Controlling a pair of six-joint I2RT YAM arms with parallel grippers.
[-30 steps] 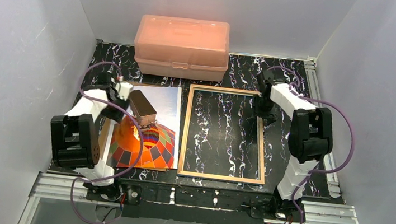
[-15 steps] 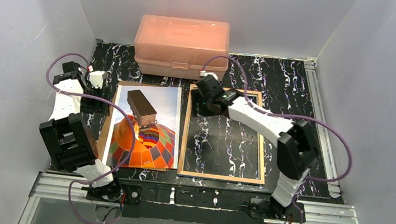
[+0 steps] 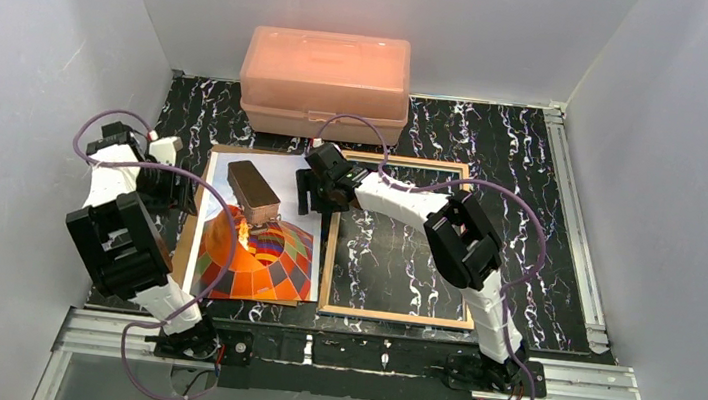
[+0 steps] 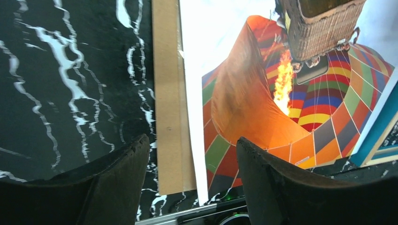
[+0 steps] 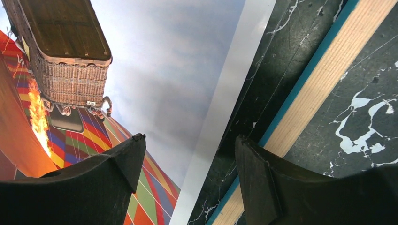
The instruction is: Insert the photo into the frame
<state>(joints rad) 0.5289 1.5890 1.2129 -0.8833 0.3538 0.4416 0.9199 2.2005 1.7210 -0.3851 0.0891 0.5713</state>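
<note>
The photo (image 3: 260,235), a hot-air balloon print, lies flat on a brown backing board (image 3: 185,251) at the left of the black marbled table. The frame (image 3: 328,258) lies beside it on the right, tan wooden side up, with its blue edge showing in the right wrist view (image 5: 300,89). My left gripper (image 3: 185,195) hovers open over the photo's left edge (image 4: 192,108) and the board (image 4: 169,93). My right gripper (image 3: 316,204) hovers open over the gap between the photo's right edge (image 5: 225,93) and the frame's left rail. Neither holds anything.
A salmon-pink plastic box (image 3: 327,69) stands at the back, just behind the photo and frame. White walls close in the left, right and back. A metal rail (image 3: 575,215) runs along the table's right side.
My right arm has swung left from the frame's far right corner to the photo's right edge. My left gripper drew back from over the photo to its left edge. Both jaws opened wider.
</note>
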